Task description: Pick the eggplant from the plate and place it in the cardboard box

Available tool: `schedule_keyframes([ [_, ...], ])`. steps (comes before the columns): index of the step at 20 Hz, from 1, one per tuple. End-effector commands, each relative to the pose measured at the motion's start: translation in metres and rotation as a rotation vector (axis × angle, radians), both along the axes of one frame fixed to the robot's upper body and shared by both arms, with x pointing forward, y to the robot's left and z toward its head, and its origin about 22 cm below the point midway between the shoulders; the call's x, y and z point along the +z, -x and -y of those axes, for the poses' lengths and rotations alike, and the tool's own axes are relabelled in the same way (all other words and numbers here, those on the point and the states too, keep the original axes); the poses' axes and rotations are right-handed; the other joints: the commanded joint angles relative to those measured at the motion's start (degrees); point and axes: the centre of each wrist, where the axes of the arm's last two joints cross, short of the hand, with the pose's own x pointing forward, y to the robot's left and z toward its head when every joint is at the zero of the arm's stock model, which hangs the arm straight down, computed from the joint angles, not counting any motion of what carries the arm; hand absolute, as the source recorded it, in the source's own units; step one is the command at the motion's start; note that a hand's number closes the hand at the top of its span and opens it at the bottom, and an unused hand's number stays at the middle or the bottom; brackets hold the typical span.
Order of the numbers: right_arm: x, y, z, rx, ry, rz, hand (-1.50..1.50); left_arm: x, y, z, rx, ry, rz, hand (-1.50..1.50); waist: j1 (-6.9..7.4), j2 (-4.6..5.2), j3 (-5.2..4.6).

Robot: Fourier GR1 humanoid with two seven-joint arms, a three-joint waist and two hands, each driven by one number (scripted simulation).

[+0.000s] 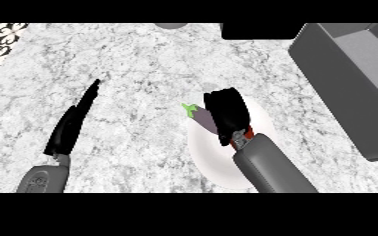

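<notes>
At frame centre the right hand (227, 112) curls over the eggplant (201, 118) on the plate (214, 167). Only one end looks covered, so it might slip before reaching the cardboard box (343, 75) at upper right. The left hand (74, 122) rests with straight fingers at lower left.

Our right hand (226, 114) is bent down with fingers curled, its grey arm coming up from below. Our left hand (72, 122) rests open, fingers straight.

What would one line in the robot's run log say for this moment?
right hand: curled on eggplant, over plate | left hand: open, idle | box: not yet reached
</notes>
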Motion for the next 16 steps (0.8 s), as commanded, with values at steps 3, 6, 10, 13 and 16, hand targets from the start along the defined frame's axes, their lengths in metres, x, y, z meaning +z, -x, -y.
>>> schedule_keyframes([
  [3, -0.013, 0.049, 0.096, 0.298, 0.013, -0.023, 1.5, -0.004, 0.008, -0.007, 0.045, 0.0, -0.018, 0.0, -3.12, -0.64, 0.18],
  [6, 0.011, 0.058, 0.156, 0.375, 0.019, 0.021, 1.5, -0.006, 0.009, -0.011, 0.07, -0.005, -0.018, 0.0, -4.37, -0.65, 0.15],
  [10, 0.055, 0.073, 0.218, 0.379, -0.014, 0.13, 1.5, -0.008, 0.009, -0.017, 0.056, 0.007, -0.006, 0.0, -2.98, -0.18, 0.09],
  [13, 0.1, 0.088, 0.229, 0.339, -0.063, 0.209, 1.5, -0.004, 0.015, -0.023, 0.029, 0.0, -0.005, 0.0, -2.23, -0.29, 0.02],
  [16, 0.131, 0.091, 0.269, 0.257, -0.067, 0.334, 1.5, -0.004, 0.012, -0.014, 0.035, 0.003, -0.004, 0.0, -2.51, -0.2, 0.07],
])
